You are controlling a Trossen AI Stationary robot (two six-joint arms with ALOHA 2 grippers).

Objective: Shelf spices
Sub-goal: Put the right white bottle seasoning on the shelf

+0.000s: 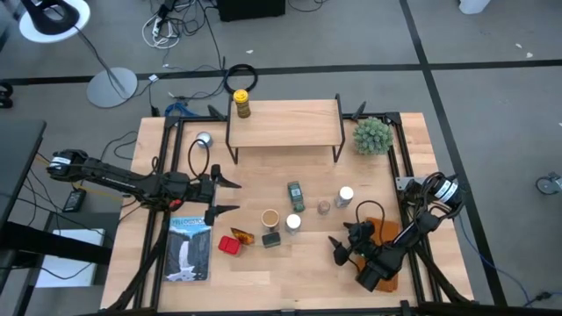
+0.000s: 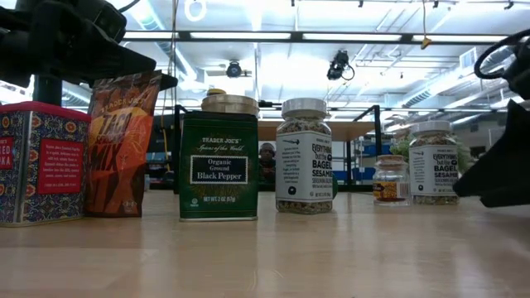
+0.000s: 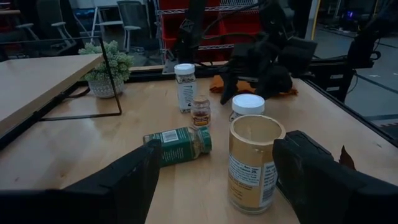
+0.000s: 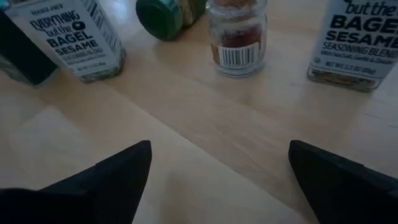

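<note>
The left gripper (image 1: 230, 195) stands wide open and empty, and the tan-lidded jar (image 1: 270, 218) stands upright straight ahead of its fingers (image 3: 127, 180). The right gripper (image 1: 345, 247), equally agape and empty, faces the small saffron jar (image 4: 237, 37), upright ahead of it.

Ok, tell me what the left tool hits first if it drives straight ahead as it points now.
Probably the tan-lidded jar: it stands upright between the open left tool's fingers, just ahead. The green jar lying on its side sits slightly off that line.
</note>
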